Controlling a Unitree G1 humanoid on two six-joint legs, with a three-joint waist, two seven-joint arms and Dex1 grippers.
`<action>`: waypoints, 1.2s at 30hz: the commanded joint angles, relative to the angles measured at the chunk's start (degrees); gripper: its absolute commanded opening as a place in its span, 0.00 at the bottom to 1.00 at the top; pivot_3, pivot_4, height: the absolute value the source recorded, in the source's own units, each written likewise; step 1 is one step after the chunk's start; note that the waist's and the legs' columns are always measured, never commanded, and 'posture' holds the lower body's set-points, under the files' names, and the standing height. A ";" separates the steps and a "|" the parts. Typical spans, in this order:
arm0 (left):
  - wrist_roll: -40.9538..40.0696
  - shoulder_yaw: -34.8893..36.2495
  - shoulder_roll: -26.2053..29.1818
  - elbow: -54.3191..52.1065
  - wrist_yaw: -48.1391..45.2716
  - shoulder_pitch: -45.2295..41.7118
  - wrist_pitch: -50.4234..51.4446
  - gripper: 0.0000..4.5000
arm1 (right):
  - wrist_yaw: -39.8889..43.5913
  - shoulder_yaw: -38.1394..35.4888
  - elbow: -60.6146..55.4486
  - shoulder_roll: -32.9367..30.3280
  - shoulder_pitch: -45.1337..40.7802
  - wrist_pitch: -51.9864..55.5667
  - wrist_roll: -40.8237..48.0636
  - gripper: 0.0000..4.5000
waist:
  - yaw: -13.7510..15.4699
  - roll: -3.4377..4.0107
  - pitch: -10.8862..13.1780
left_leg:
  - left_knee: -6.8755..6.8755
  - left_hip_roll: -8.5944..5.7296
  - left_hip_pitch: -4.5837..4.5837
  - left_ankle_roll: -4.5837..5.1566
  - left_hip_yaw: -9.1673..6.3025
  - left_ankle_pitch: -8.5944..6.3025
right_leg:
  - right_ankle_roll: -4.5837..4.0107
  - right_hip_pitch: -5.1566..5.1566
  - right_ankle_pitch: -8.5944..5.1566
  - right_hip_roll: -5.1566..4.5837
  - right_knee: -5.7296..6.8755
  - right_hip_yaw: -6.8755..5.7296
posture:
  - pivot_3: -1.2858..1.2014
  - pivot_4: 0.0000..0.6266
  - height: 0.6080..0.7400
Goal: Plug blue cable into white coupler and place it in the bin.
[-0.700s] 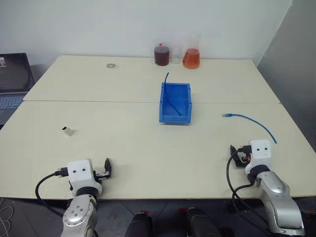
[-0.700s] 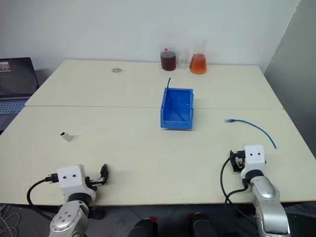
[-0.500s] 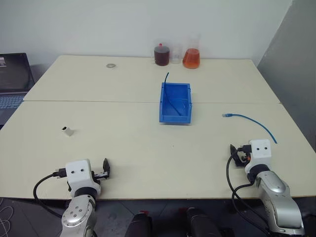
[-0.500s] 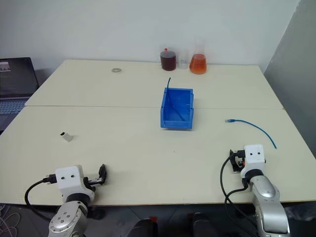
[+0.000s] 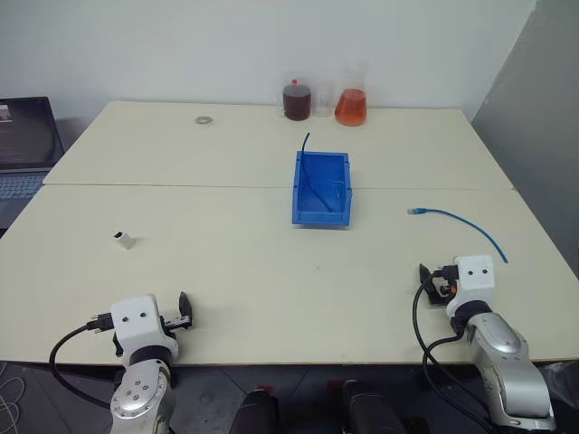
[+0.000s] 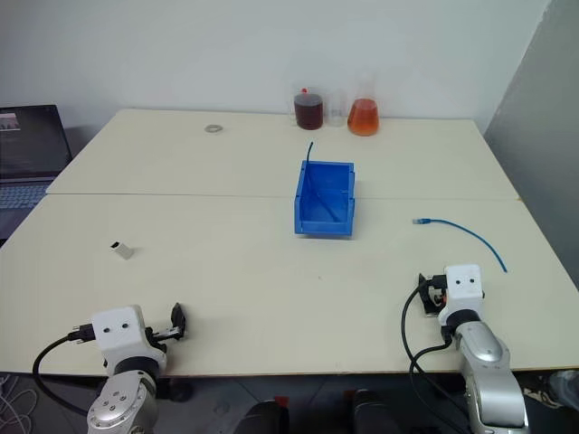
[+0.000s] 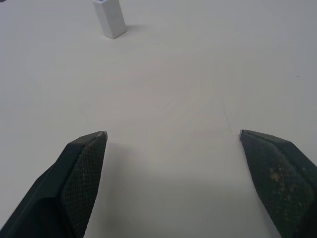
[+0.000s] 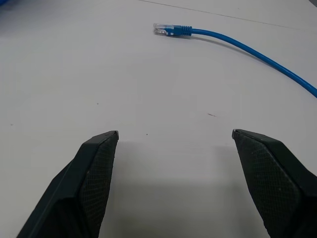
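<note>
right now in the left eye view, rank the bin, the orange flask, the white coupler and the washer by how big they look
1. bin
2. orange flask
3 and 4. white coupler and washer: look alike; the washer lies farther away, so unsure.

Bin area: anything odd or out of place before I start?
One thing: the bin already holds a thin darker blue cable, its end sticking up over the back rim. The blue cable and white coupler lie apart, unplugged.

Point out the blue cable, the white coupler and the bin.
blue cable (image 5: 457,218): left eye view, mid-length of the cord.
white coupler (image 5: 124,240): left eye view, its top face.
bin (image 5: 320,215): left eye view, front lip.
</note>
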 commanded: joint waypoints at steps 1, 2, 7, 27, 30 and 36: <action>0.65 0.94 0.14 -0.43 0.80 -0.53 -0.53 1.00 | -0.57 -0.63 -1.60 -0.30 -0.91 -1.31 -0.12 0.87 | 0.00 0.00 0.00 | 0.00 0.00 0.00 0.00 0.00 0.00 | 0.00 0.00 0.00 0.00 0.00 0.00 | 0.52 0.24 1.00; 0.61 0.81 0.33 -0.34 0.57 -0.65 -0.74 1.00 | -0.61 -0.67 -1.74 -0.30 -0.86 -1.23 -0.14 0.87 | 0.00 0.00 0.00 | 0.00 0.00 0.00 0.00 0.00 0.00 | 0.00 0.00 0.00 0.00 0.00 0.00 | 0.52 0.24 1.00; -0.83 -4.63 9.06 -0.53 -10.46 -6.35 -1.29 1.00 | 0.29 -1.54 -1.89 -1.84 -1.54 -2.08 -0.20 0.87 | 0.17 -0.01 0.08 | 0.00 0.01 -0.01 0.00 -0.02 0.00 | -0.01 -0.02 -0.01 0.02 0.01 -0.03 | 0.52 0.24 1.00; -7.67 -34.19 15.76 28.33 -54.84 -52.48 -7.32 1.00 | 37.26 4.54 81.95 -26.84 -52.43 -30.86 -1.25 0.87 | -0.84 0.36 0.46 | -0.01 -0.01 -0.09 0.06 0.29 -0.01 | 0.13 -0.05 0.44 0.21 -0.12 0.31 | 0.52 0.24 1.00; -8.29 -34.55 15.15 26.86 -55.57 -51.91 -6.03 1.00 | 38.47 5.90 89.54 -27.09 -56.25 -30.39 -3.31 0.87 | -0.70 0.38 0.46 | -0.01 -0.04 -0.13 0.06 0.48 -0.01 | 0.12 -0.05 0.45 0.04 -0.12 0.29 | 0.52 0.24 1.00; -8.50 -34.30 16.05 23.81 -56.40 -49.93 -3.99 1.00 | 34.35 6.59 95.58 -27.22 -59.51 -26.84 -6.35 0.87 | -0.66 0.40 0.48 | 0.01 -0.06 -0.09 0.06 0.82 -0.01 | 0.17 -0.04 0.47 -0.14 -0.07 0.37 | 0.52 0.24 1.00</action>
